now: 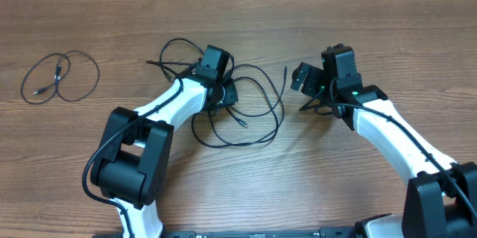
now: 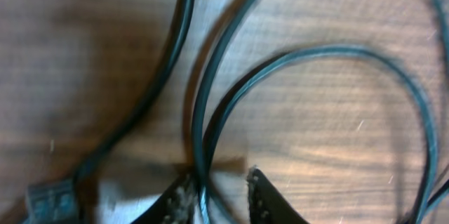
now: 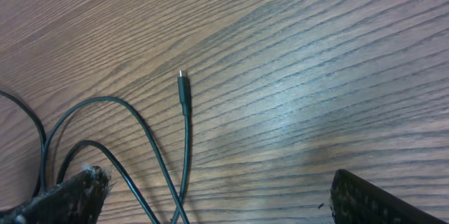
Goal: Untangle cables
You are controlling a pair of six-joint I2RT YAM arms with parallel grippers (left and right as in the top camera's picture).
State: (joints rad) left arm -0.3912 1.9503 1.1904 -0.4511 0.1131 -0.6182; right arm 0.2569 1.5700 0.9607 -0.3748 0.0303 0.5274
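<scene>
A tangle of thin black cables lies in loops mid-table. My left gripper is low over its left part. In the left wrist view the left gripper stands slightly open around two cable strands; the strands cross close to the left finger, with a gap to the right finger. My right gripper hovers wide open just right of the tangle. In its wrist view the right gripper holds nothing, and a loose cable end with a small plug lies on the wood ahead of it.
A separate thin cable lies looped by itself at the far left of the wooden table. A chunky plug shows at the lower left of the left wrist view. Both arm bases stand along the near edge.
</scene>
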